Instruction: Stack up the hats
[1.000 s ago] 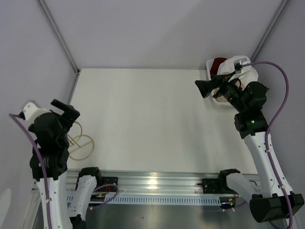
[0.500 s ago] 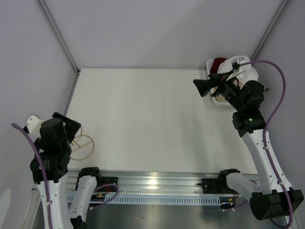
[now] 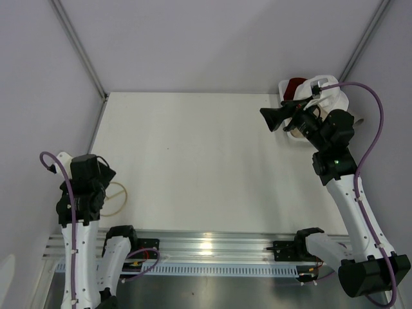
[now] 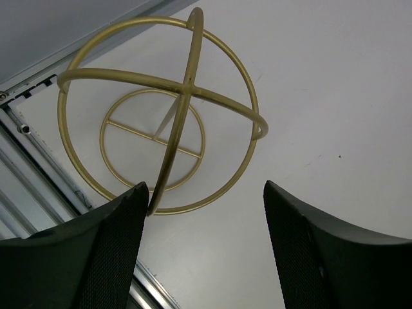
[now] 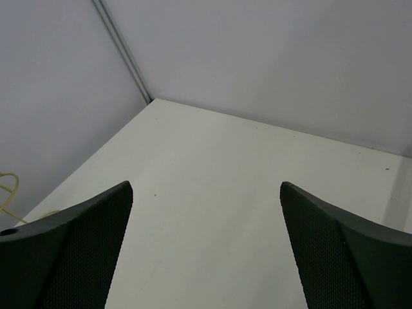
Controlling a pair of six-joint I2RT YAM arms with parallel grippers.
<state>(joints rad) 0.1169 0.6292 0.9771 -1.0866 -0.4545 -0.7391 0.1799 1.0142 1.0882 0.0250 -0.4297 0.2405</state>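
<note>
A dark red hat (image 3: 296, 85) lies in the white basket (image 3: 283, 96) at the back right corner. White fabric (image 3: 329, 98) beside it is partly hidden by the right arm; I cannot tell whether it is a hat. My right gripper (image 3: 269, 119) (image 5: 206, 212) hovers open just left of the basket, pointing across the bare table with nothing between its fingers. My left gripper (image 3: 103, 175) (image 4: 203, 212) hangs open above the table at the near left, nothing between its fingers. Its left fingertip (image 4: 132, 199) is right by a hoop of the gold wire stand (image 4: 161, 116).
The gold wire stand (image 3: 112, 196) stands by the table's near left corner, close to the aluminium rail (image 3: 206, 244) along the front edge. Grey walls close off the back and sides. A bit of the stand (image 5: 6, 183) shows at the far left of the right wrist view.
The left arm has swung down and nearer over the gold stand, and its jaws have narrowed a little. The right gripper has stayed almost still.
</note>
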